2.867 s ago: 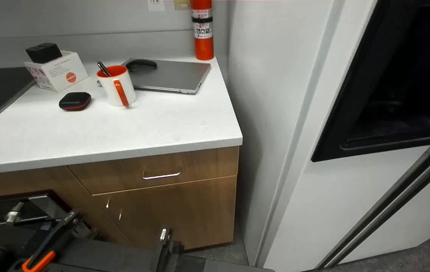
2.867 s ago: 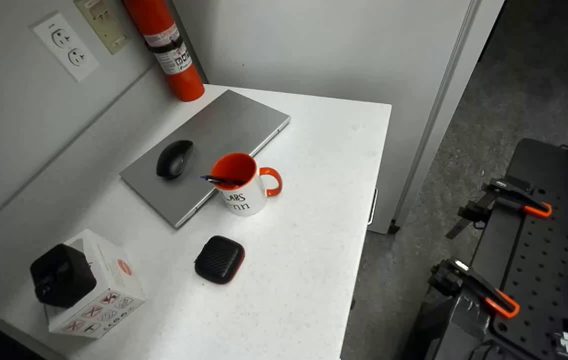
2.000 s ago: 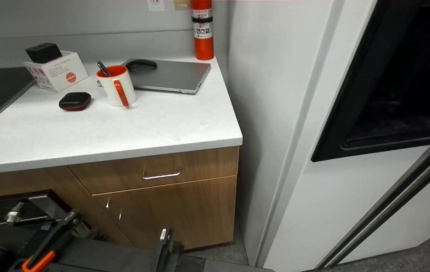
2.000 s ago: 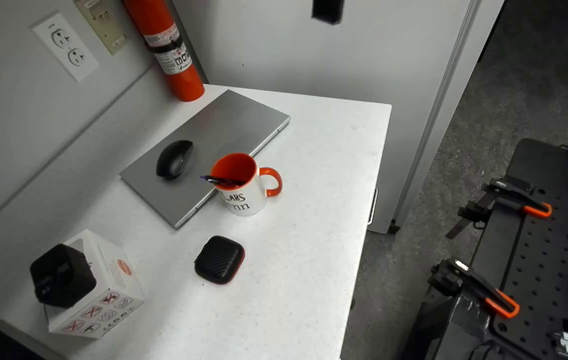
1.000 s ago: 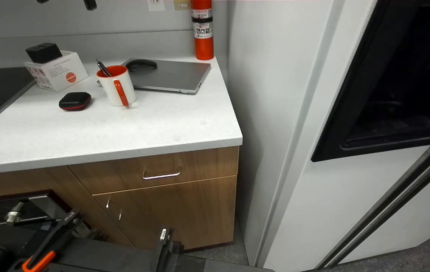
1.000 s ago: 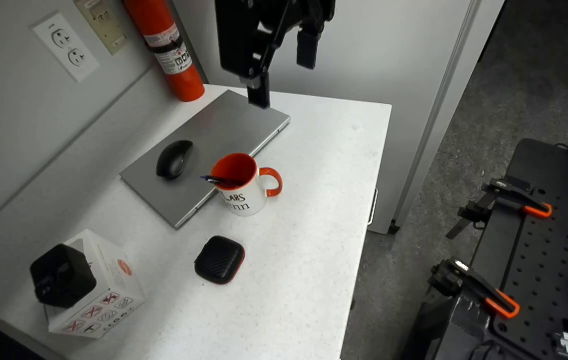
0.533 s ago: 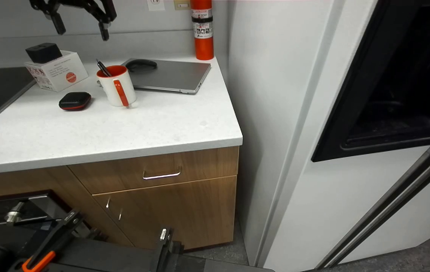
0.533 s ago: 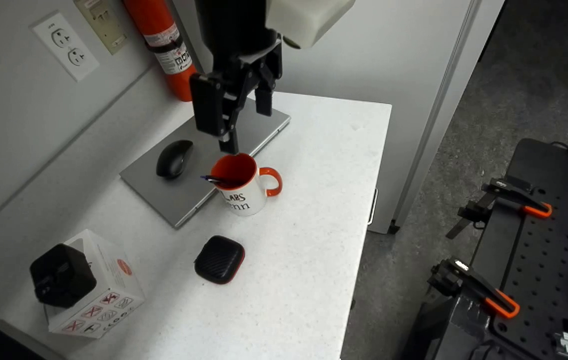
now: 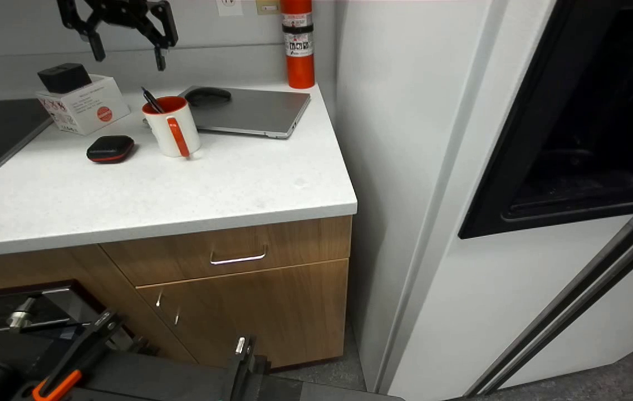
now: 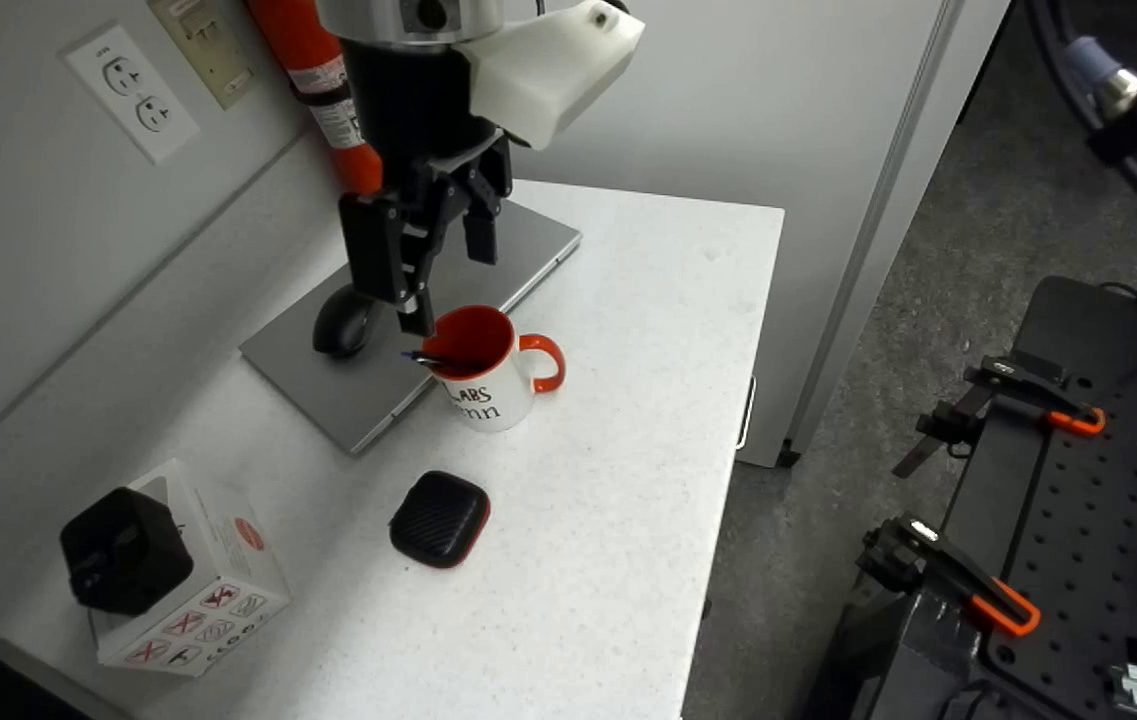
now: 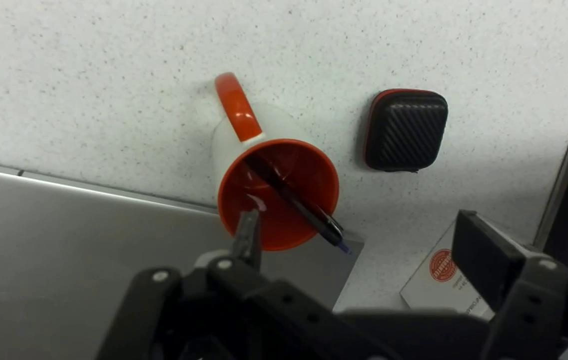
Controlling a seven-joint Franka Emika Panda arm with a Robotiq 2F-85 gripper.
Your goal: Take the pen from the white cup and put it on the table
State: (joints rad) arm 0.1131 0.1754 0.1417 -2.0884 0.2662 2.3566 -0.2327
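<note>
The dark pen point(image 9: 152, 101) leans in the white cup point(image 9: 170, 133) with its clip end above the red-orange rim; pen point(image 10: 425, 359) and cup point(image 10: 490, 402) also show in an exterior view. In the wrist view the pen point(image 11: 299, 202) crosses the mouth of the cup point(image 11: 225, 145). The cup stands upright on the white table point(image 9: 238, 178). My gripper point(image 9: 129, 63) is open and empty, above and behind the cup; it also shows in an exterior view point(image 10: 448, 296). In the wrist view the gripper's jaws point(image 11: 358, 215) stand wide apart, with the pen's clip end between them, untouched.
A silver laptop point(image 9: 252, 111) with a black mouse point(image 9: 209, 96) lies beside the cup. A black case point(image 10: 440, 520) is near it. A white box point(image 9: 91, 106) with a black block point(image 9: 64, 78) on top stands further along. A fire extinguisher point(image 9: 298, 50) stands at the wall.
My gripper has come into view from above and moved down and across toward the cup, staying open. The pen, the cup and the other objects have not moved.
</note>
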